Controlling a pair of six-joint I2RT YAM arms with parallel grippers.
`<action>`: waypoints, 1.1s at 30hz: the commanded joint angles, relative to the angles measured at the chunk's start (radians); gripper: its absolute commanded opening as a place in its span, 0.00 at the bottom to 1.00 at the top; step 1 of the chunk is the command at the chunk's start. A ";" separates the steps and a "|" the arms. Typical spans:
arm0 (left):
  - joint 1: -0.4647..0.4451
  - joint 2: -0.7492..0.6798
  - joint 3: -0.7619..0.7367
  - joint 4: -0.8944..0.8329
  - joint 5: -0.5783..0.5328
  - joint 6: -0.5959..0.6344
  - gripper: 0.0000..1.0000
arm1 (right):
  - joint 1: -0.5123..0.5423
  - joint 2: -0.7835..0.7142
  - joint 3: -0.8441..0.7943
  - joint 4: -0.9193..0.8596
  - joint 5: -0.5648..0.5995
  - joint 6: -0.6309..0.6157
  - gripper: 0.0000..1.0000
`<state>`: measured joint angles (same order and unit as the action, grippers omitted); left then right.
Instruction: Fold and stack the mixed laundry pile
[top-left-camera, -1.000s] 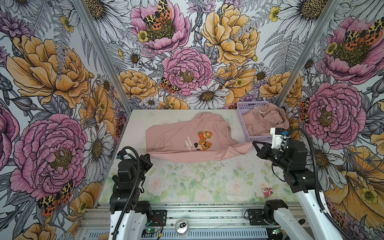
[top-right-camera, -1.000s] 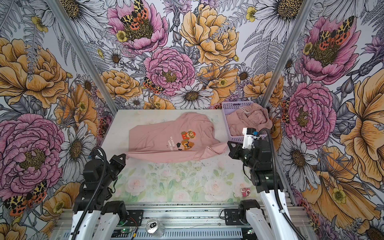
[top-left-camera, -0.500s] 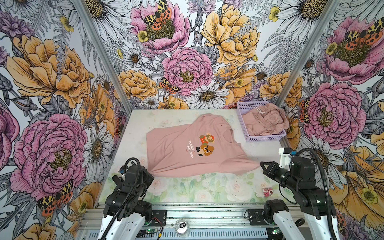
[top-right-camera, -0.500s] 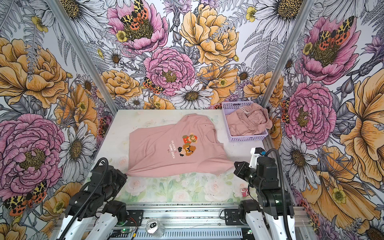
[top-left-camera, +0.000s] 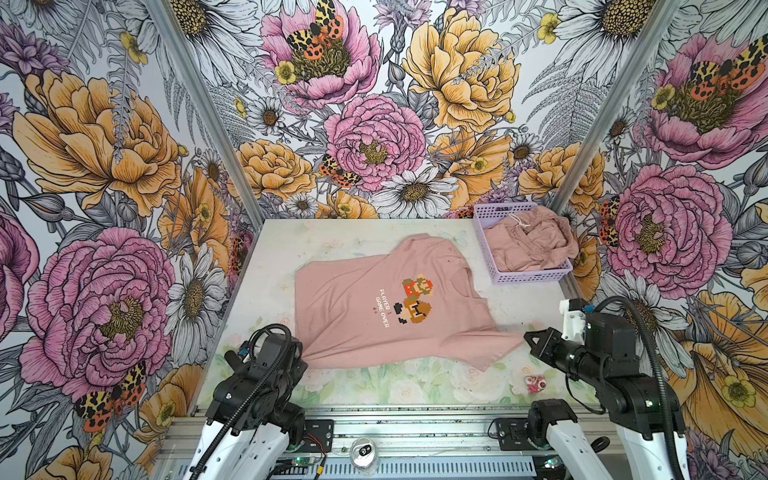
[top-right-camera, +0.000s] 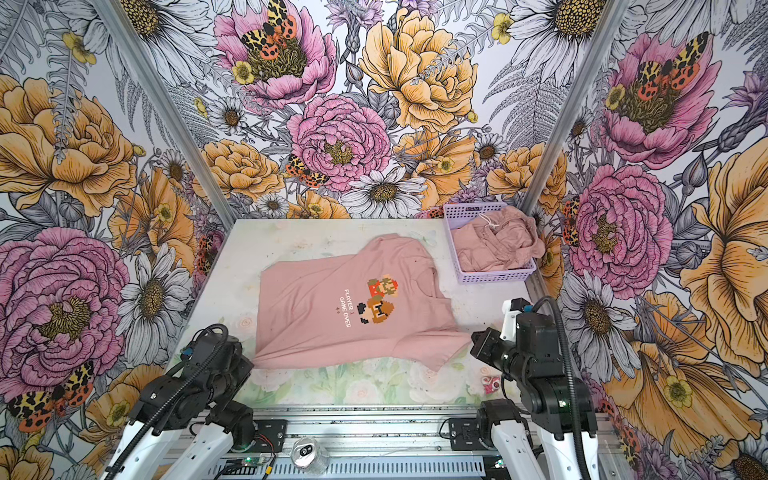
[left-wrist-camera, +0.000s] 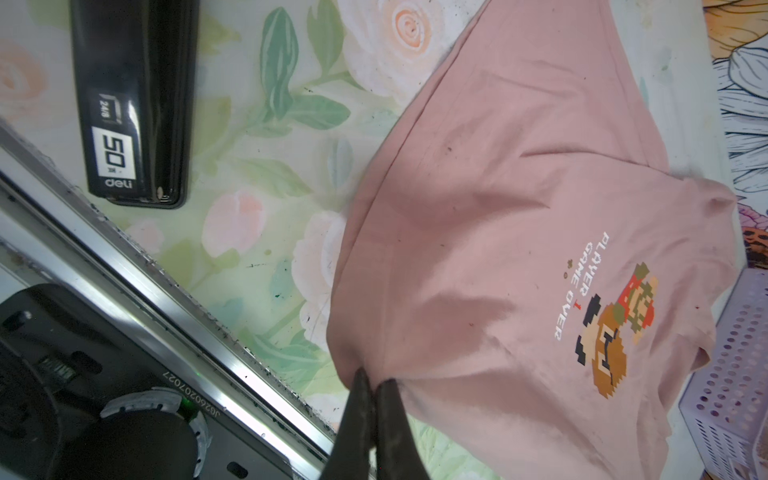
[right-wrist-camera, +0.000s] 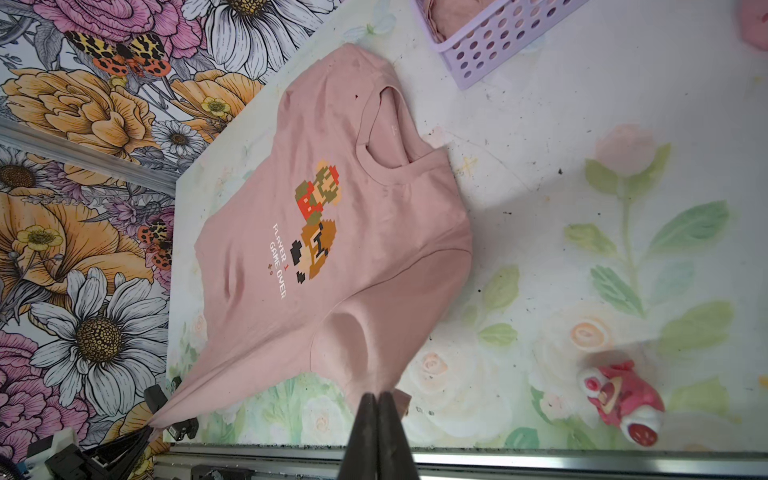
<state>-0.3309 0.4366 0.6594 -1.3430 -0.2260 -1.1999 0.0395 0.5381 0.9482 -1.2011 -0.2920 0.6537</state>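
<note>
Basket (top-left-camera: 534, 276) holds seemingly one pink garment (top-left-camera: 528, 245).

A lilac perforated basket (top-left-camera: 532, 277) stands at the floral table's (top-left-camera: 332, 241) far right corner. A small red-and-pink toy (top-left-camera: 535, 384) and a black Deli stapler (left-wrist-camera: 133, 104) lie near its front edge. A silver can (top-left-camera: 364, 453) sits just beyond that edge.

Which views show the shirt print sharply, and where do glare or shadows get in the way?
Both top views: even light, sharp; the T-shirt print reads clearly. Left wrist view: print legible, glare streaks on the glossy black box and metal rail. Right wrist view: print sharp, a soft shadow band crosses the table, and the red toy looks slightly blurred.
</note>
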 joint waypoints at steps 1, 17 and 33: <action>-0.005 0.024 -0.012 -0.019 -0.054 -0.072 0.00 | 0.007 0.087 -0.006 0.119 -0.013 -0.017 0.00; 0.058 0.276 -0.060 0.330 0.062 0.177 0.00 | 0.035 0.624 0.250 0.255 0.157 -0.117 0.00; 0.176 0.404 -0.018 0.365 0.097 0.303 0.00 | 0.040 0.823 0.299 0.335 0.190 -0.148 0.00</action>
<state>-0.1871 0.8444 0.6098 -1.0203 -0.1413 -0.9405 0.0731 1.3426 1.2057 -0.9257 -0.1303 0.5220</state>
